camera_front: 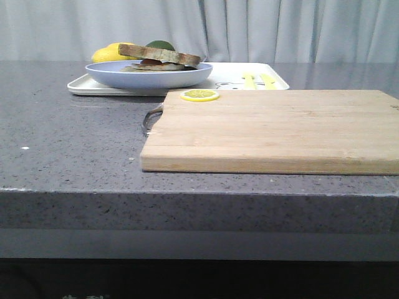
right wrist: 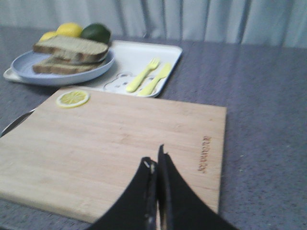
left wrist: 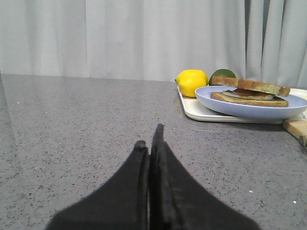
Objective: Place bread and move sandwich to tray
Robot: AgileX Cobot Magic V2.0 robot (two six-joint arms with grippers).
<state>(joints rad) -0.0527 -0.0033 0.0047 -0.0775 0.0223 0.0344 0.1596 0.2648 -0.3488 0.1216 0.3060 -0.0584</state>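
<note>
Resting on the blue plate on the tray (camera_front: 274,84) at 11 o'clock, the sandwich (camera_front: 159,59) looked placed; top bread (camera_front: 159,53) overhung, could slide if nudged. Left pincer (left wrist: 149,139) and right pincer (right wrist: 155,160) were both together, empty.

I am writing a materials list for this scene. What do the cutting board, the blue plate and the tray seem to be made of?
Cutting board: pale wood, perhaps bamboo; glued strips and grain show, matte. Blue plate: smooth and slightly glossy, ceramic or melamine, unclear which. Tray: white, smooth, probably plastic.
</note>
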